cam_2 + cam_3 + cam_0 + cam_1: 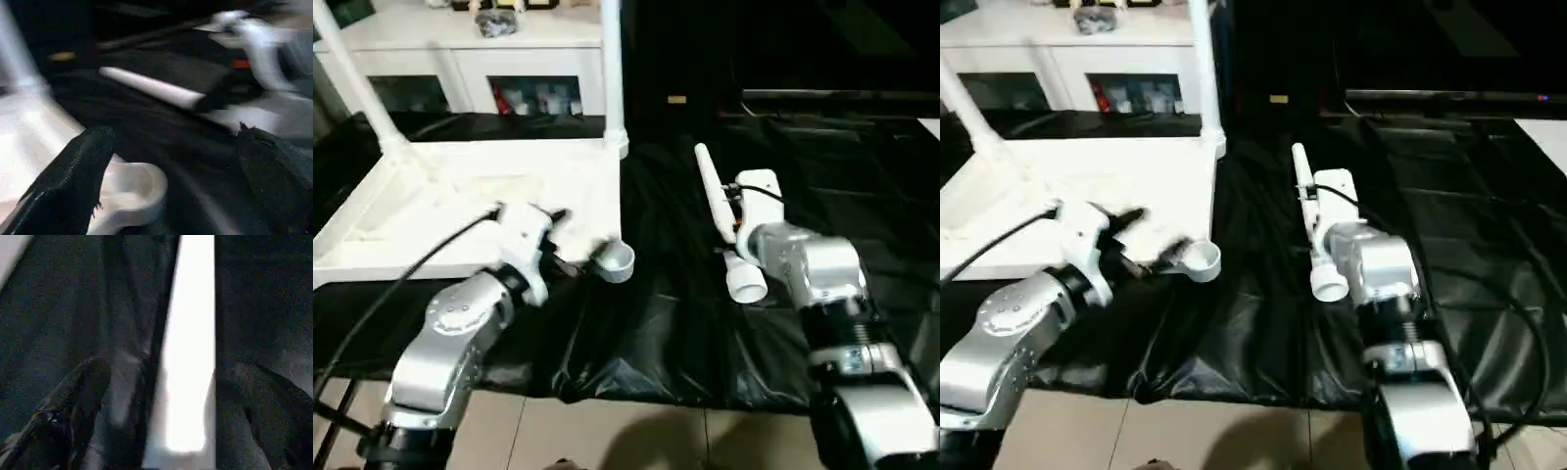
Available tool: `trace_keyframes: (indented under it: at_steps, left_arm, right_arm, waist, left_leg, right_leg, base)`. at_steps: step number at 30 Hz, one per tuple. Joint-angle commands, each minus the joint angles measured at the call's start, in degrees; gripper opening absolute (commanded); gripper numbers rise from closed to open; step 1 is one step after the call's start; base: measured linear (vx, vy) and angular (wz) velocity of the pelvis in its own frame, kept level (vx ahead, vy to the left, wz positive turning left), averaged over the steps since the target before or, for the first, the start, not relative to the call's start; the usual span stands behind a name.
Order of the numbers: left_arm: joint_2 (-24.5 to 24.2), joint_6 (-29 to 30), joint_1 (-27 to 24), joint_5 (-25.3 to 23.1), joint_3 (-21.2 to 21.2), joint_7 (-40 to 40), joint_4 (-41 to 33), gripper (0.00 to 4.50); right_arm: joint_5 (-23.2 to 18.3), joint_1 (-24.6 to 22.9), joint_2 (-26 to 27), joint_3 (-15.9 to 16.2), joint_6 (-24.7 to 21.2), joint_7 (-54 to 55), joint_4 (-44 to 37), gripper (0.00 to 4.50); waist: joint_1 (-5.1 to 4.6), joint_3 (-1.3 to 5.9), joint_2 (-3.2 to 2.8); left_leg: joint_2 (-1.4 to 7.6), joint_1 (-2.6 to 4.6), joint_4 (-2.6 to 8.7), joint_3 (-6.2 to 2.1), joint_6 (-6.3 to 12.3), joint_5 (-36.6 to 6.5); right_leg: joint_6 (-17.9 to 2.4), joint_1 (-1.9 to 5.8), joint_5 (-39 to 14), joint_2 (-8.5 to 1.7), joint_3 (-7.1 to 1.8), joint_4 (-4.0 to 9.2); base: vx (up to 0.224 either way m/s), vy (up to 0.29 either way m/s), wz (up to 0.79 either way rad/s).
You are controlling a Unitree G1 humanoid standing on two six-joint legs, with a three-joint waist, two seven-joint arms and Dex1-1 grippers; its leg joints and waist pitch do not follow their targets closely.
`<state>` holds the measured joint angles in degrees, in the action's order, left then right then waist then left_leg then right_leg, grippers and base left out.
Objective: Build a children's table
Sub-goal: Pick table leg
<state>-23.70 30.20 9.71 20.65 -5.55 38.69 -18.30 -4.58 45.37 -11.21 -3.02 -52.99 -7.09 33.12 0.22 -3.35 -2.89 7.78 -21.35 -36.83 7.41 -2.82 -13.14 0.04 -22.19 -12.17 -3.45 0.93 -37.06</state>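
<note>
Left hand (576,238) is open, its two black fingers (83,161) spread wide, hovering right at the near right corner of the table (460,211). That table is lying upside down on the left part of the black sheet (666,323), ribbed side up. Two legs are already standing in its far corners, one at the far left (357,88) and one at the far right (612,69). The near right socket (614,260) is empty, and it sits just beside the left hand's fingertips. Behind all that there's a white cabinet (460,39).

Moving right, a loose leg (715,201) lies on the sheet, well apart from the table, thin end pointing away from the robot and fat end toward it. Right hand (166,367) straddles this leg, one finger on each side. It looks open, since one finger (85,382) sits clear of the tube.
</note>
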Motion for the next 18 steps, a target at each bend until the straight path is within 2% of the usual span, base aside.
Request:
trace_keyframes:
  at_steps: [1, 3, 5, 7, 8, 9, 10, 12, 14, 15, 18]
  left_arm:
    - [-1.76, 3.67, -0.63, 3.38, -0.56, 3.88, -2.74, 4.5]
    - [-3.98, 7.08, -1.29, 6.59, -0.81, 6.48, -4.85, 4.5]
    - [-5.92, 9.52, -1.77, 7.6, -1.43, 8.04, -6.27, 4.5]
    - [-6.56, 10.12, -1.88, 7.55, -1.71, 8.31, -6.61, 4.5]
    - [-6.69, 10.22, -1.9, 7.65, -1.71, 8.35, -6.68, 4.5]
    - [-6.88, 10.41, -1.84, 7.64, -1.73, 8.12, -6.75, 4.5]
    - [-6.98, 10.51, -1.73, 7.57, -1.8, 7.96, -6.69, 4.5]
    - [-7.18, 10.67, -1.56, 7.49, -1.97, 7.92, -6.62, 4.5]
    - [-7.55, 11.15, -1.3, 7.64, -2.03, 7.63, -6.76, 4.5]
    - [-7.68, 11.32, -1.19, 7.74, -2.04, 7.59, -6.77, 4.5]
    - [-7.65, 11.41, -0.87, 7.24, -1.86, 7.59, -6.59, 4.5]
  right_arm:
    - [0.18, 1.56, -0.47, -0.67, -0.34, 0.29, 1.84, 4.46]
    - [-0.06, 2.49, -0.55, -0.91, -0.66, -0.15, 4.31, 4.46]
    - [-0.08, 3.23, -0.68, -0.91, -1.01, -1.09, 7.01, 4.3]
    - [-0.02, 3.43, -0.78, -0.54, -1.19, -1.72, 7.98, 4.2]
    - [0.02, 3.47, -0.82, -0.26, -1.29, -1.96, 8.21, 4.2]
    - [-0.04, 3.69, -0.86, -0.1, -1.27, -2.18, 8.81, 4.1]
    - [-0.09, 3.84, -0.88, -0.04, -1.18, -2.27, 9.26, 4.02]
    - [-0.19, 3.94, -0.9, -0.01, -1.1, -2.41, 9.77, 3.85]
    - [-0.18, 4.36, -0.9, -0.33, -0.81, -2.6, 10.87, 3.76]
    - [-0.18, 4.52, -0.9, -0.46, -0.67, -2.65, 11.26, 3.5]
    - [0.0, 5.0, -1.01, -0.71, -0.09, -2.8, 12.22, 3.34]
  waist:
    - [0.27, 3.26, 0.63]
    - [0.53, 3.32, 0.5]
    - [0.58, 3.69, 0.52]
    - [0.7, 4.11, 0.43]
    - [0.83, 4.47, 0.41]
    - [0.93, 4.41, 0.43]
    - [0.97, 4.32, 0.45]
    - [1.25, 4.08, 0.37]
    - [1.4, 3.87, 0.32]
    - [1.46, 3.72, 0.24]
    - [1.81, 3.53, 0.19]
  left_leg:
    - [3.18, -0.19, 5.45, -0.95, -2.12, -12.33]
    - [3.17, 0.24, 5.22, -0.47, -1.88, -11.47]
    - [3.19, -0.15, 5.29, -0.05, -1.35, -8.92]
    - [3.28, -0.21, 4.98, 0.22, -0.68, -5.41]
    - [3.19, -0.32, 4.64, 0.38, 0.23, -1.5]
    - [3.17, -0.48, 4.54, 0.47, 1.27, 0.38]
    - [3.19, -0.46, 4.58, 0.53, 1.57, 0.17]
    - [3.41, -0.21, 4.69, 0.69, 1.5, -2.26]
    - [3.56, 0.02, 4.88, 0.74, 0.42, -5.05]
    - [3.58, 0.12, 5.01, 0.75, -0.01, -6.38]
    - [3.78, 0.48, 5.34, 0.86, -2.01, -10.09]
  right_leg:
    - [-12.33, 1.86, -17.88, -4.17, -1.97, 4.83]
    - [-12.67, 1.57, -15.95, -3.96, -2.05, 4.96]
    - [-14.03, 2.07, -10.72, -3.7, -1.86, 4.39]
    - [-14.62, 2.28, -4.35, -3.52, -1.92, 4.01]
    - [-15.21, 2.4, 1.44, -3.33, -1.87, 3.54]
    - [-15.88, 2.36, 4.65, -3.28, -1.77, 3.39]
    - [-16.12, 2.34, 4.66, -3.27, -1.73, 3.45]
    - [-16.56, 2.29, 1.34, -3.44, -1.79, 3.76]
    - [-16.2, 2.06, -2.89, -3.42, -1.82, 4.02]
    - [-16.04, 1.92, -4.69, -3.4, -1.84, 4.16]
    - [-14.4, 1.54, -9.6, -3.41, -1.98, 4.51]
  base:
    - [0.0, 0.0, 0.0]
    - [0.0, 0.0, 0.0]
    - [0.0, 0.0, 0.0]
    - [0.0, 0.0, 0.0]
    - [0.0, 0.0, 0.0]
    - [0.0, 0.0, 0.0]
    - [0.0, 0.0, 0.0]
    - [0.0, 0.0, 0.0]
    - [0.0, 0.0, 0.0]
    - [0.0, 0.0, 0.0]
    - [0.0, 0.0, 0.0]
